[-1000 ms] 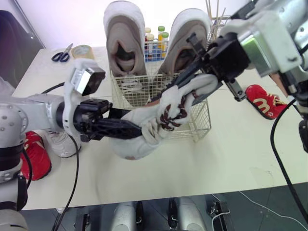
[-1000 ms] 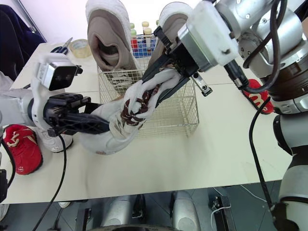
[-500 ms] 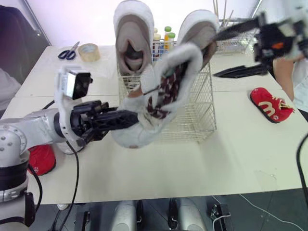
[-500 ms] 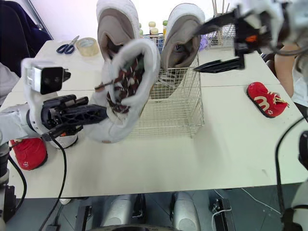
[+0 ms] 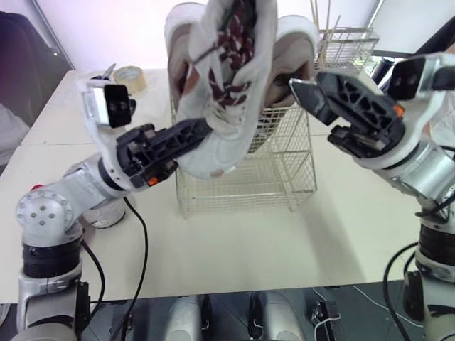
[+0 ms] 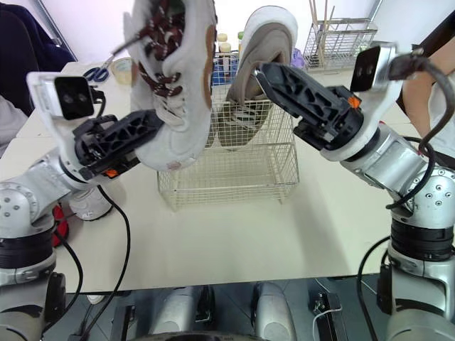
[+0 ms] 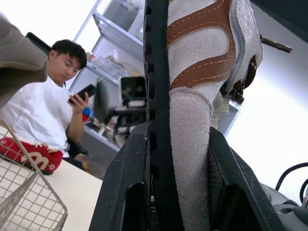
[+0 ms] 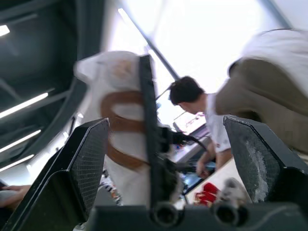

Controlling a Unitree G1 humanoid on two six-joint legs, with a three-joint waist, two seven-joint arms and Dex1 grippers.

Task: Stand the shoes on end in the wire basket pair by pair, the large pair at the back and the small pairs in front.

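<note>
Sneaker (image 5: 226,106) clamped upright in left tool (image 5: 190,133), seemingly above wire basket (image 5: 242,186); right tool (image 5: 316,110) spread apart, empty, nearby.

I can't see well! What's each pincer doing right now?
Left pincer: closed, holding the shoe.
Right pincer: open, holding nothing.

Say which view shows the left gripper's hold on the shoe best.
Left wrist view: the left gripper is shut on the shoe, with the suede pinched between both fingers, seen close up. The eye views show the shoe held up in front of the basket, the contact partly hidden. The right wrist view shows one finger across it from farther off.
</note>
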